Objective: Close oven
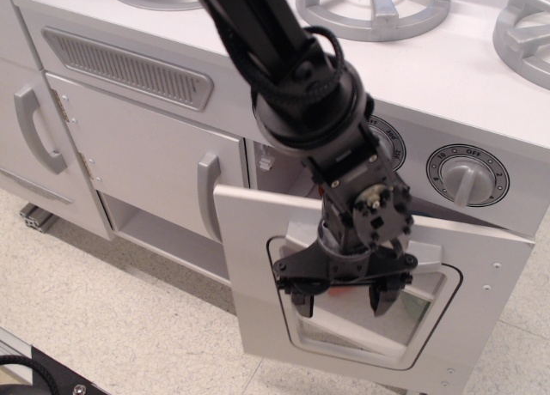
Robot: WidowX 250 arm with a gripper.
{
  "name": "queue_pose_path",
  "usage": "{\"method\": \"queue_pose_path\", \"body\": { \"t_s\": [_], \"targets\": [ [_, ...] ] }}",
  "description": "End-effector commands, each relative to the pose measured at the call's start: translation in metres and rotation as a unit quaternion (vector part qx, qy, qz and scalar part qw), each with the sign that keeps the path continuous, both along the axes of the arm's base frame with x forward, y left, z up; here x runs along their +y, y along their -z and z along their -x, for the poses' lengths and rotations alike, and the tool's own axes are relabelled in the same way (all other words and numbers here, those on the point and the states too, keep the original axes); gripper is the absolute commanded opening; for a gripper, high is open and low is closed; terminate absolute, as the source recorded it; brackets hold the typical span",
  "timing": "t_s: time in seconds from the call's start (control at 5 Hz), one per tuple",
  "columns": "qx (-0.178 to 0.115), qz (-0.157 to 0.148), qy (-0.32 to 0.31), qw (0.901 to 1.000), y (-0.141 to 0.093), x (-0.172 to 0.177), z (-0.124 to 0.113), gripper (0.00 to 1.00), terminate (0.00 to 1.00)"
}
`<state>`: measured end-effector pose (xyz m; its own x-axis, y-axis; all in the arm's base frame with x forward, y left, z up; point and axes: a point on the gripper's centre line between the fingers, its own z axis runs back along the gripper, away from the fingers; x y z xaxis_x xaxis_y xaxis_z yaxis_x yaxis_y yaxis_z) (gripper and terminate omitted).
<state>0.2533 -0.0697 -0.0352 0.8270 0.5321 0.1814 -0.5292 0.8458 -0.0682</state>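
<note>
The white oven door (pixel 258 283) with its rounded clear window (pixel 369 326) hangs partly open, hinged at its right side, a narrow gap showing along its top edge. Its grey bar handle is mostly hidden behind my black gripper (pixel 343 300). The gripper is open, its two fingers spread over the window area, pressing against the door's outer face near the handle. A grey dial (pixel 466 177) shows above the door; another is partly hidden by the arm.
A white cabinet door (pixel 155 163) with a vertical grey handle (pixel 206 196) stands left of the oven, an open shelf below it. Grey burners (pixel 374 9) sit on the white top. The speckled floor lies below.
</note>
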Motion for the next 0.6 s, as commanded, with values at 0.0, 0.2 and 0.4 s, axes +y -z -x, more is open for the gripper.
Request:
{"method": "queue_pose_path", "body": {
  "t_s": [0.0, 0.2, 0.4],
  "targets": [
    [-0.035, 0.021, -0.028, 0.9988, -0.008, 0.006, -0.024, 1.00, 0.00],
    [-0.043, 0.029, -0.046, 0.9976, -0.010, 0.008, -0.032, 1.00, 0.00],
    [-0.052, 0.028, -0.050, 0.9969, -0.012, 0.008, -0.035, 1.00, 0.00]
  ]
}}
